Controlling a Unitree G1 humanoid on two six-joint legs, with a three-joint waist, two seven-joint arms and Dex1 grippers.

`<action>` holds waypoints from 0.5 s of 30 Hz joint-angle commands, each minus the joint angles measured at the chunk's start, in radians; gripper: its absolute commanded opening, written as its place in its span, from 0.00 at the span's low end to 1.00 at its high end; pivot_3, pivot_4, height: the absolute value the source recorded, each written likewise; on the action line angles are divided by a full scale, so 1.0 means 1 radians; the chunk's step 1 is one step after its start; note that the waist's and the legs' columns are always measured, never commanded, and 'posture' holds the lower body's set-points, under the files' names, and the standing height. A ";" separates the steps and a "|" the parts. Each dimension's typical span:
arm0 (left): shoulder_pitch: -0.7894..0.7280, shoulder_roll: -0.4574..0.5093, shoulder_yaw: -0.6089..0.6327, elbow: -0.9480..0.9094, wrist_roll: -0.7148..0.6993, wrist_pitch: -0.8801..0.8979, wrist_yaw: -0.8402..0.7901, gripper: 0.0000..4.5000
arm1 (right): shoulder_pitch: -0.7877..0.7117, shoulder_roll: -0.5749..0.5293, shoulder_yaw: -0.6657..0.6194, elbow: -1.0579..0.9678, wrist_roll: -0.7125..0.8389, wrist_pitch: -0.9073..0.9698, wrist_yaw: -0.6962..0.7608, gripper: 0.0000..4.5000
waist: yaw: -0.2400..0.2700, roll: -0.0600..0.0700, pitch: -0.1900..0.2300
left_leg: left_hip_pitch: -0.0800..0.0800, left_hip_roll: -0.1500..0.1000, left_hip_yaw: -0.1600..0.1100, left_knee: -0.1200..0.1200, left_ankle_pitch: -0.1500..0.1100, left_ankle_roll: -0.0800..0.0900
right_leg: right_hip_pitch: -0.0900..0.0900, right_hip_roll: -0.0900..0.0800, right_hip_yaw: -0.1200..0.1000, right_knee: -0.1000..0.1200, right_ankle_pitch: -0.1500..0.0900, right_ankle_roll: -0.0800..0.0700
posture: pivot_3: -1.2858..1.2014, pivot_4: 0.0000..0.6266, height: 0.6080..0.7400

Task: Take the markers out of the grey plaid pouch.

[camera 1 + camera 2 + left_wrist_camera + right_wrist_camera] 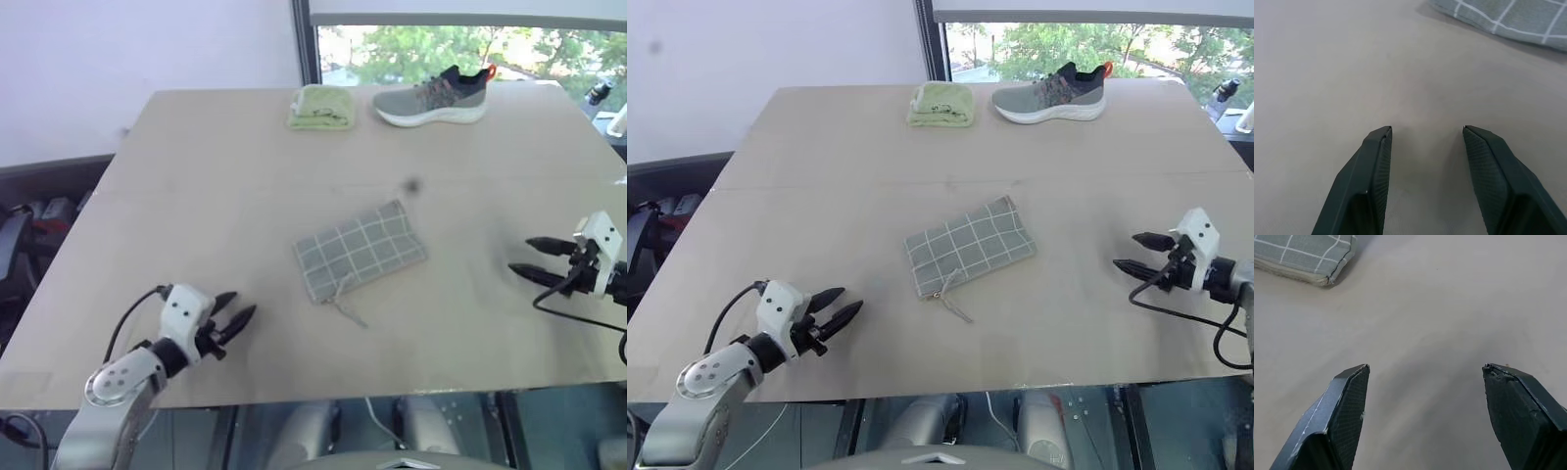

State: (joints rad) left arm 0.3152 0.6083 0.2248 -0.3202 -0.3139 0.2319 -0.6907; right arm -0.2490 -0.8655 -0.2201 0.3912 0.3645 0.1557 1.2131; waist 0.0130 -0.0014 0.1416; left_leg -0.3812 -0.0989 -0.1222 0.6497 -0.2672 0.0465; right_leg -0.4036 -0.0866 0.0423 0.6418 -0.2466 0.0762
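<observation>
The grey plaid pouch (360, 252) lies flat near the middle of the table (196, 196), slanted, its pull cord (348, 304) trailing toward me. No markers are out on the tabletop, so I judge they are inside it. My left gripper (235, 318) hovers near the front edge, well apart from the pouch, its two fingers parted a moderate way and holding nothing. My right gripper (534, 259) sits out to the right, also well apart, spread wider and just as empty.

What worries me: the pouch is light fabric on a smooth board, so if I tug the cord or dig for a marker with one gripper and nothing pins the body, the whole thing will likely slide or lift. I also cannot tell whether its opening is closed (a closed mouth would mean pinching cloth, not markers).

My right wrist view shows a pale, yellowish edge under one pouch corner (1327, 279), which the head views do not make out. Those head views show the folded light-green cloth (321, 108) and the grey sneaker (431, 98) at the far edge.
</observation>
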 commanded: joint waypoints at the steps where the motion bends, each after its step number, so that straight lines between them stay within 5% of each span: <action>1: -0.007 0.039 -0.025 -0.017 0.055 -0.095 -0.045 0.52 | 0.048 -0.012 -0.058 -0.123 0.080 0.067 0.019 0.83 | 0.000 0.000 0.000 | 0.000 0.000 0.000 0.000 0.000 0.000 | 0.000 0.000 0.000 0.000 0.000 0.000 | 0.52 0.24 1.00; 10: -0.181 0.153 -0.234 0.271 0.527 -0.659 0.049 0.52 | 0.179 -0.006 -0.114 -0.340 0.185 0.195 -0.016 0.83 | 0.009 0.004 -0.002 | 0.000 -0.001 0.000 0.000 -0.003 0.004 | 0.001 -0.002 0.000 -0.001 0.000 0.000 | 0.52 0.24 1.00; 15: -0.320 0.206 -0.270 0.451 0.732 -0.885 0.216 0.88 | 0.212 -0.005 -0.136 -0.371 0.189 0.203 -0.032 0.83 | 0.011 0.005 -0.002 | 0.001 -0.001 -0.002 0.000 -0.004 0.001 | 0.001 -0.001 -0.002 0.000 0.000 0.000 | 0.52 0.24 1.00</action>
State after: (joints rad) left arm 0.0039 0.7896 -0.0295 0.0450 0.3159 -0.6084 -0.5233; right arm -0.0435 -0.8605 -0.3176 0.0530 0.5337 0.3548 1.1875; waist 0.0237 0.0033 0.1391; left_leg -0.3794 -0.0995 -0.1247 0.6494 -0.2712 0.0479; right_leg -0.4026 -0.0875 0.0405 0.6423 -0.2465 0.0762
